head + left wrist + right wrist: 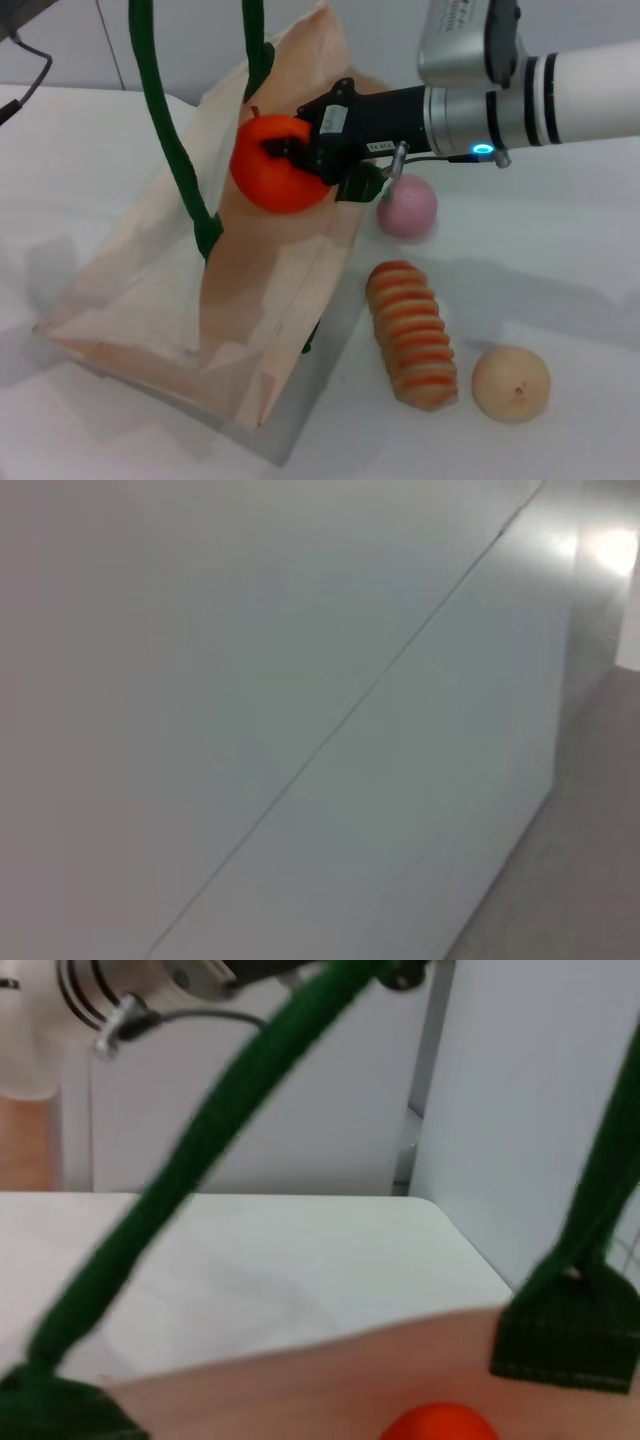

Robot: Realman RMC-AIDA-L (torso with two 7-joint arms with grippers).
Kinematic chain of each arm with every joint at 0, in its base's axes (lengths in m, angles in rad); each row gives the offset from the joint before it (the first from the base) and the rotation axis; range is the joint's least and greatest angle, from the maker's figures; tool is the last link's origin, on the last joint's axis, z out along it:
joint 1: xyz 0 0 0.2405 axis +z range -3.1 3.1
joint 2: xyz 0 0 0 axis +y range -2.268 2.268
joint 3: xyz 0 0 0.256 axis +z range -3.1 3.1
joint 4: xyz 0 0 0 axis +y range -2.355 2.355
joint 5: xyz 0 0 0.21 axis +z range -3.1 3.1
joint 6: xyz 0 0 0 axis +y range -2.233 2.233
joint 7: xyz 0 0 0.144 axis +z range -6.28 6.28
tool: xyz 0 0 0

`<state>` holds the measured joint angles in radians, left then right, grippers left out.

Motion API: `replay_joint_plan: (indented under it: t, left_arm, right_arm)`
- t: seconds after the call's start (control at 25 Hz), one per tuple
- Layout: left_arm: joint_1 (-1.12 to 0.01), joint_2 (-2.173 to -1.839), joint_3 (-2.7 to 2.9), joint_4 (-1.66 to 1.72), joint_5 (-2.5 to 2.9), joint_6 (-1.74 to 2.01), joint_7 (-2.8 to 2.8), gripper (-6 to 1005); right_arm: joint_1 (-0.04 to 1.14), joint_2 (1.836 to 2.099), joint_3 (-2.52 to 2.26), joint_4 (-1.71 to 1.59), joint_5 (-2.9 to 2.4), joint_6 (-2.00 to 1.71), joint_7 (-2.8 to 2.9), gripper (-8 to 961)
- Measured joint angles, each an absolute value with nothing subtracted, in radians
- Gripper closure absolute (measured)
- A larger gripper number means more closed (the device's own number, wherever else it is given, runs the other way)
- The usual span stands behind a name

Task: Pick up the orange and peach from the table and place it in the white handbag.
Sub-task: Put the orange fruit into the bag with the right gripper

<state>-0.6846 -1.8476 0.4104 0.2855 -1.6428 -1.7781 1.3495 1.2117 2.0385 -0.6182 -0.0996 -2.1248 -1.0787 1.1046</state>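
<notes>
Orange (437, 1423) — cut off, frame edge

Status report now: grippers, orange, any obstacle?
Right gripper shut on orange, at handbag mouth. Left gripper partly seen, at green handles. Peach on table. Green handles near path.

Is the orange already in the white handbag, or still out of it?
Still out: the right gripper holds the orange against the white handbag near its mouth. Whether it has begun entering, cannot tell.
</notes>
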Motion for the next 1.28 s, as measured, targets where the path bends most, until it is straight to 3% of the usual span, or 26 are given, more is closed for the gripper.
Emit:
replay_joint_plan:
  t: [0.52,0.84,1.04,1.28]
  left_arm:
    - [-0.688,-1.86,0.394,0.287,-1.665,-1.778,1.348,885]
    - [-0.663,-1.865,0.355,0.285,-1.689,-1.761,1.348,885]
    - [-0.647,-1.865,0.35,0.285,-1.702,-1.758,1.348,886]
    - [-0.617,-1.865,0.338,0.285,-1.719,-1.75,1.348,886]
  right_arm:
    - [1.346,2.051,-0.628,0.096,-2.123,-0.87,0.932,863]
    - [1.348,2.051,-0.505,0.146,-2.124,-0.854,0.764,872]
    - [1.345,2.048,-0.503,0.147,-2.124,-0.857,0.762,810]
    - [1.339,2.04,-0.508,0.145,-2.125,-0.945,0.769,597]
